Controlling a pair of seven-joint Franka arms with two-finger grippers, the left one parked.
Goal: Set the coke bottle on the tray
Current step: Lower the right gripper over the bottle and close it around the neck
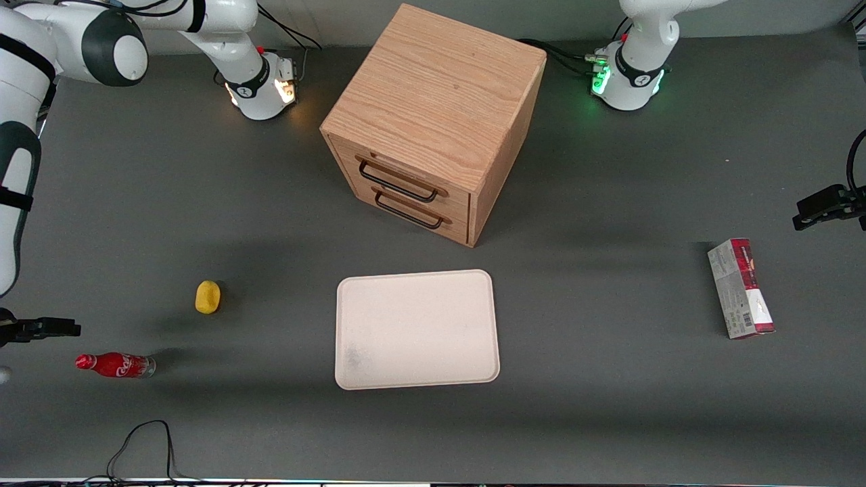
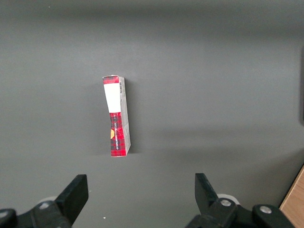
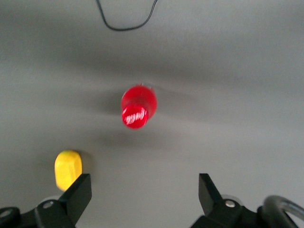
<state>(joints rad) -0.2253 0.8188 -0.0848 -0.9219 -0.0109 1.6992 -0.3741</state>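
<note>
A: Where is the coke bottle (image 1: 115,364)?

B: It stands upright on the grey surface (image 1: 609,379), toward the working arm's end, well apart from the tray (image 1: 417,329). A yellow lump (image 1: 208,297) sits near it, a little farther from the front camera.

A: And the tool (image 3: 145,197)?

B: It hangs above the surface with its two fingers (image 3: 76,195) spread wide and nothing between them. In the right wrist view the bottle (image 3: 138,106) shows cap-on, not touched, with the yellow lump (image 3: 68,168) close by one finger.

A: What about the tray?

B: It lies flat in front of the wooden drawer cabinet (image 1: 433,122), nothing on it. A red-and-grey carton (image 1: 740,288) lies toward the parked arm's end.
</note>
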